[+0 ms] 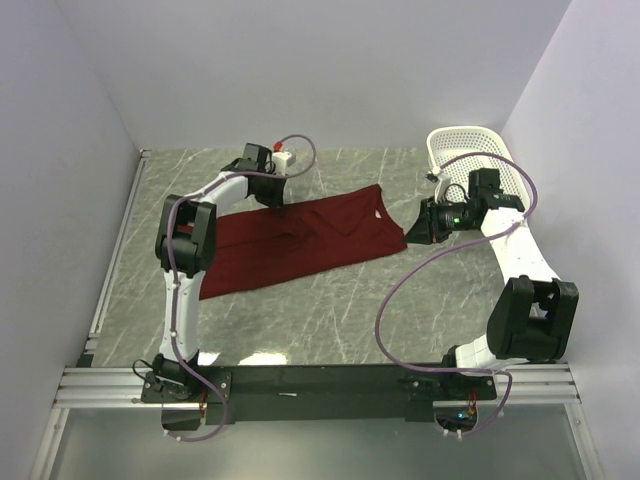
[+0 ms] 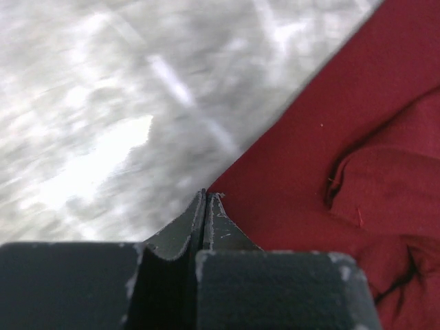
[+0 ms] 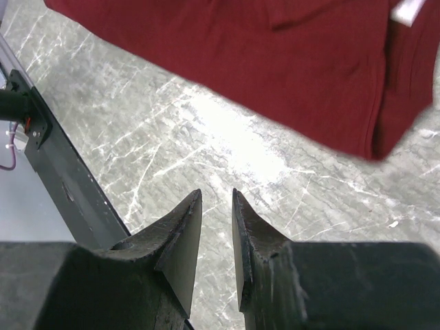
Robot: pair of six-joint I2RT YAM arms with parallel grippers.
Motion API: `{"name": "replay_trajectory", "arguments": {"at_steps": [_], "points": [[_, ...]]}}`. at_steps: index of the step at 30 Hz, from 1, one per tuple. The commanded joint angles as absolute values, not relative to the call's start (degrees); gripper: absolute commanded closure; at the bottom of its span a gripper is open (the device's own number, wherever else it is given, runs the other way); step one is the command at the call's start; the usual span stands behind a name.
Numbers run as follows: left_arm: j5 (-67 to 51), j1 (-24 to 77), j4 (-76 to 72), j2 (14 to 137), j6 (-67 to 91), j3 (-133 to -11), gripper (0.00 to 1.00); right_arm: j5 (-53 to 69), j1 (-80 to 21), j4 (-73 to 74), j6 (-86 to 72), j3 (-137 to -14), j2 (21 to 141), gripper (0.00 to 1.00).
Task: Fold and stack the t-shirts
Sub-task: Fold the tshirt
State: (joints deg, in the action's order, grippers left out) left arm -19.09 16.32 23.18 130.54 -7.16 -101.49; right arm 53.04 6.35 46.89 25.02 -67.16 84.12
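T-shirt (image 1: 300,240), maroon, lies rumpled across the middle of the marble table (image 1: 330,320), long axis from 8 o'clock to 2 o'clock in the top view. Already folded in half lengthwise, going by the lie of it.

White perforated basket (image 1: 470,145) at the table's 2 o'clock corner, well apart from the cloth.

Left gripper (image 2: 206,199) at the shirt's 11 o'clock edge. Jaws closed tight, tips right on the hem line where cloth meets table. Cannot tell if fabric is caught between them.

Right gripper (image 3: 216,196) at the shirt's 3 o'clock end, over bare table just beside the cloth. Jaws a little apart, nothing between them.

Neck label (image 3: 410,10), small and white, at the 1 o'clock corner of the right wrist view.

Step in hand, as I read it: dragging the half-folded shirt to the left and turning it with the left gripper. The next move calls for the left gripper to drag the shirt further left and let go, while the right stays still. The left grip wants confirming before any lift; a lift on one side alone would likely drag the shirt askew.
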Motion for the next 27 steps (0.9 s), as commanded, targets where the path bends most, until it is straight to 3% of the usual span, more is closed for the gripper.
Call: {"name": "replay_trajectory", "arguments": {"at_steps": [1, 19, 22, 23, 27], "points": [[-14.24, 14.51, 20.57, 128.84, -4.4, -104.15, 0.99, 54.05, 6.94, 47.55, 25.75, -67.59, 83.85, 0.68], [-5.36, 0.71, 21.71, 131.57, 10.99, -106.17, 0.99, 53.35, 7.03, 47.29, 25.66, -67.24, 84.9, 0.68], [-6.5, 0.53, 19.88, 129.91, 11.16, -105.38, 0.81, 53.79, 6.94, 47.37, 26.19, -67.06, 84.81, 0.68], [-6.42, 0.53, 19.25, 129.03, 11.34, -104.42, 0.67, 54.05, 6.77, 47.55, 26.54, -67.06, 84.99, 0.68], [-4.75, 0.26, 15.83, 120.27, 12.39, -101.34, 0.45, 54.41, 2.83, 48.25, 29.87, -67.59, 85.51, 0.67]]}}
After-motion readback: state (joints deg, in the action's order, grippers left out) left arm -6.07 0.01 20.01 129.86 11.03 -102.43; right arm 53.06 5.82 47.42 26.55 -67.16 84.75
